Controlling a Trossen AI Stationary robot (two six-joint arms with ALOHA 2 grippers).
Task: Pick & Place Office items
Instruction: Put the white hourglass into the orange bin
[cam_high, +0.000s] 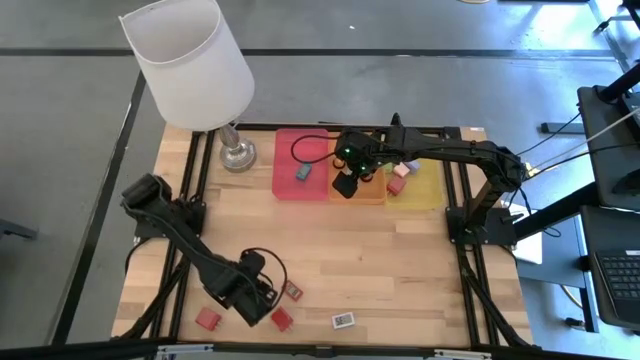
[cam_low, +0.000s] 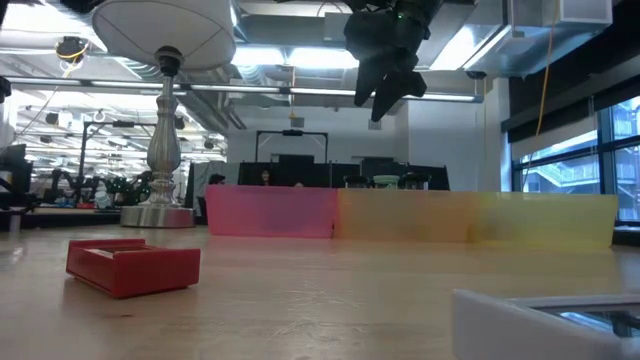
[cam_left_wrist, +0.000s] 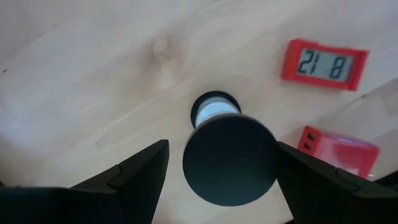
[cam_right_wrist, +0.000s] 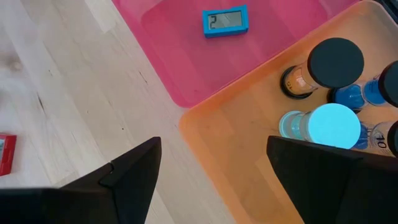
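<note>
A black cylinder (cam_left_wrist: 230, 158) with a white-and-blue band stands upright on the table between the open fingers of my left gripper (cam_left_wrist: 224, 180), near the table's front left (cam_high: 262, 292). Two red flat blocks (cam_left_wrist: 324, 64) (cam_left_wrist: 339, 152) lie beside it, and a white one (cam_high: 343, 320) lies near the front edge. My right gripper (cam_right_wrist: 214, 180) is open and empty, high above the near edge of the orange tray (cam_right_wrist: 249, 124) (cam_high: 350, 183). The tray holds several cylinders, among them a black-topped (cam_right_wrist: 336, 62) and a teal-topped one (cam_right_wrist: 336, 124). A teal block (cam_right_wrist: 225, 22) lies in the red tray (cam_right_wrist: 186, 56). My left gripper comes at the upright cylinder from above, one finger on either side. A gap shows beside one finger (cam_left_wrist: 143, 171). At the other finger (cam_left_wrist: 311, 180) the cylinder's top hides the place, so I cannot tell whether it touches.
The red (cam_high: 300, 165), orange (cam_high: 372, 196) and yellow (cam_high: 428, 188) trays stand side by side at the table's far side. A white-shaded lamp (cam_high: 190, 60) stands at the far left on its metal base (cam_high: 237, 155). Another red block (cam_high: 208, 318) lies at the front left.
</note>
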